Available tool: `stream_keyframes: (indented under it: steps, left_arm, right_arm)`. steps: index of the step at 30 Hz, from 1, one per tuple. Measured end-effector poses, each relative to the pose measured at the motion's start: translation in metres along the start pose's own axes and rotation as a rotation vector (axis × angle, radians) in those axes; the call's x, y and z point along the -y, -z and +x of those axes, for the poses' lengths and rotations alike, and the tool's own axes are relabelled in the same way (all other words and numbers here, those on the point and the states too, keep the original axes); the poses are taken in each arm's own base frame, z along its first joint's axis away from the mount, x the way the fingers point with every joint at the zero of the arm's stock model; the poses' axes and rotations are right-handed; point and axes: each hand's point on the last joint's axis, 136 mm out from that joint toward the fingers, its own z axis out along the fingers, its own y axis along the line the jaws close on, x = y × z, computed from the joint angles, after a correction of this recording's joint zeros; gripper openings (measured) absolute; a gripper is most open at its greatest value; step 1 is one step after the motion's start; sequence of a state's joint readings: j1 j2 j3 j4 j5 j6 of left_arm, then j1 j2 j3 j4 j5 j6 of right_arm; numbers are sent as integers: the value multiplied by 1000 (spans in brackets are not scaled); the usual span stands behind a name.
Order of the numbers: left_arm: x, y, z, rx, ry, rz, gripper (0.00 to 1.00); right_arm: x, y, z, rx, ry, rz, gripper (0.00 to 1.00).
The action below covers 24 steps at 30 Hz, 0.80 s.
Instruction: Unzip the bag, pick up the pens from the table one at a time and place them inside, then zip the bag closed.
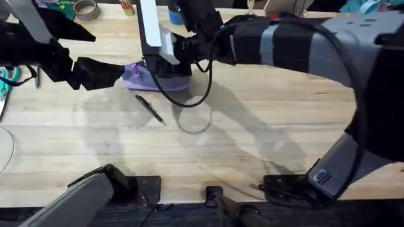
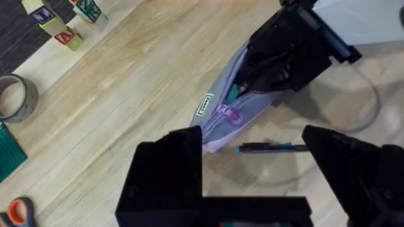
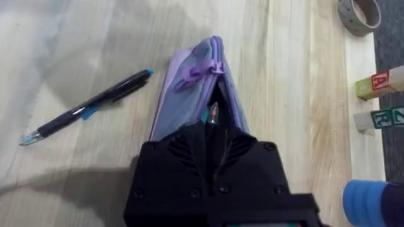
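The lavender bag lies at the back of the table, zipper open along its top. My right gripper is over the bag's open mouth, shut on a pen whose tip points into the opening. Seen from the left wrist, the same right gripper presses into the bag. A second black pen rests on the wood just in front of the bag, also seen as the pen and the pen. My left gripper hovers open at the bag's left end, holding nothing.
A tape roll and letter blocks sit at the back left. Orange-handled scissors and teal-handled scissors lie at the far left. A black cable loop hangs from the right arm beside the bag.
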State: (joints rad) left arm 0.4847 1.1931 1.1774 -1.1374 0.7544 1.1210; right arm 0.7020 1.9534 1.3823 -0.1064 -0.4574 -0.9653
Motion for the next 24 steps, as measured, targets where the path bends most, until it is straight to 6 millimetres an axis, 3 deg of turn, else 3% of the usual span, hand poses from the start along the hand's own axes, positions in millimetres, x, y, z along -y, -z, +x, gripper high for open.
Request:
stream_keyframes:
  steps: [16,18,23,24]
  left_arm:
    - [0,0,0,0,0,0,993]
    - [0,0,0,0,0,0,993]
    - [0,0,0,0,0,0,993]
    - [0,0,0,0,0,0,993]
  right_arm:
    - [1,-4,4,-7,-53,6,53]
    - [1,-4,4,-7,-58,7,210]
    - [2,-4,5,-12,-60,12,921]
    - [2,-5,5,-12,-59,11,974]
